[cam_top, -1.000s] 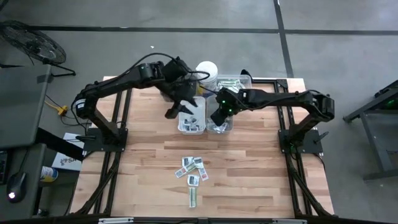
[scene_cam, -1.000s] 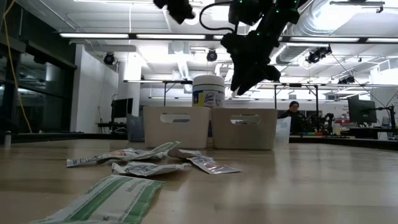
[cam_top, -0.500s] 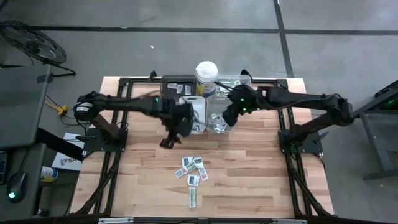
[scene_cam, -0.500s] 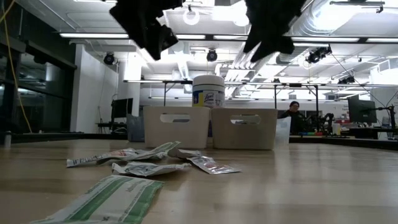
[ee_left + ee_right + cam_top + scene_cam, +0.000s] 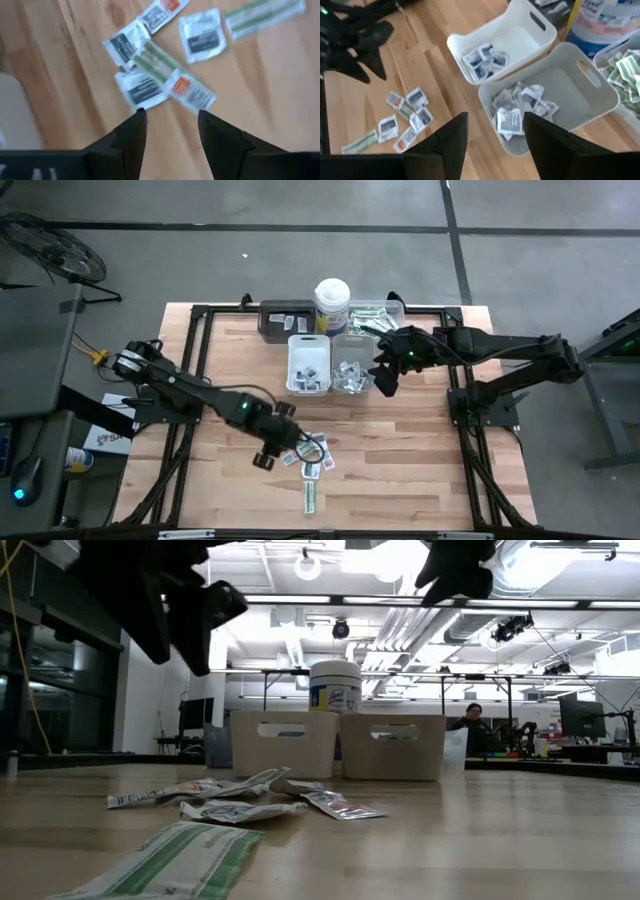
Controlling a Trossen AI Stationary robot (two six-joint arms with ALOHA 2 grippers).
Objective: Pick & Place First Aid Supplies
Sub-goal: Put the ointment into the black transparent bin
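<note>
My left gripper (image 5: 268, 457) hangs over the near-centre of the table (image 5: 420, 470), just beside the loose cluster of packets (image 5: 311, 451). Fingers spread, nothing between them; the left wrist view shows bare wood in the gap. Through that view I count about 5 sachets (image 5: 135, 70) overlapping one another, some with dark labels, 2 with orange marks, plus a green-and-white strip (image 5: 265, 14) lying apart from them. It is blurred, so the print is unreadable.

My right gripper (image 5: 386, 379) sits just off the right edge of the grey bin (image 5: 352, 368), above the table. Fingers wide, empty.

2 bins stand side by side near the far edge: a white bin (image 5: 507, 40) holding blue-marked sachets, the grey bin (image 5: 570, 95) holding white sachets with dark marks. Behind them a white canister (image 5: 332, 304) with a lid, a dark tray (image 5: 280, 318) to its left, and a clear tray (image 5: 372, 316) of green strips to its right.

In the low view, 1 green strip (image 5: 170, 860) lies nearest the camera, the cluster behind it. A person (image 5: 468, 726) sits far back in the room.
</note>
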